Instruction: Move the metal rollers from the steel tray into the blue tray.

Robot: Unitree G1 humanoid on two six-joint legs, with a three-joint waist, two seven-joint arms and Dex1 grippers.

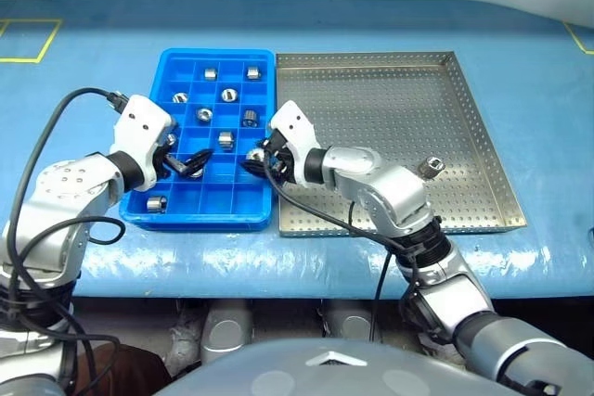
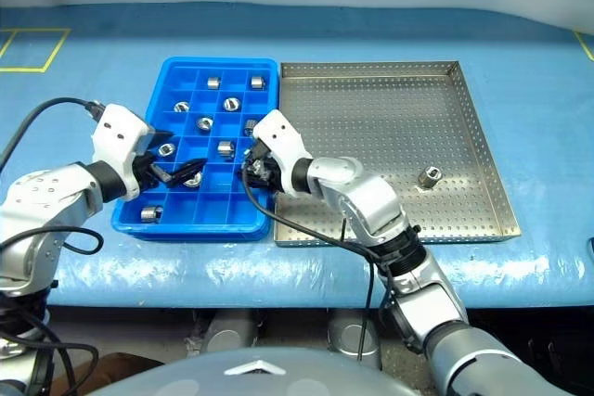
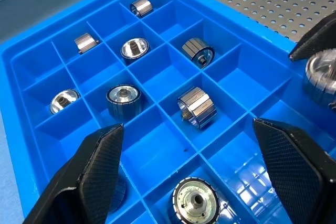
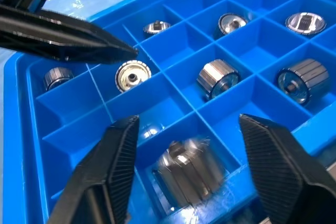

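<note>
One roller (image 2: 430, 175) is left on the steel tray (image 2: 464, 127), which fills the centre-right of the head view; it sits alone toward that tray's lower right, close beside the right forearm.

The blue tray (image 2: 148, 225) lies just left of the steel tray, their long rims nearly touching. Roughly ten rollers sit singly in its compartments, mostly in the upper and middle rows.

The right gripper (image 4: 186, 145) reaches across the steel tray's left rim to a compartment on the blue tray's right edge, in the lower half. Its fingers stand parted with nothing between the pads. A blurred roller (image 4: 188, 176) lies directly below and between them in that compartment, apparently just let go; I cannot tell whether it has settled flat.

The left gripper (image 1: 188, 166) hovers over the lower-left part of the blue tray, fingers wide apart and empty. A roller (image 3: 195, 204) lies on end in the compartment just under it.

Risks, as I judge them:
- The freed roller could lean on a divider or roll if the right fingers brush it while lifting out.
- The two grippers are near each other over the same tray; one right fingertip already shows in the left wrist view and both left fingertips in the right, so a careless withdrawal could make them clash.
- The cable trailing from the right wrist could drag over the steel rim.
</note>
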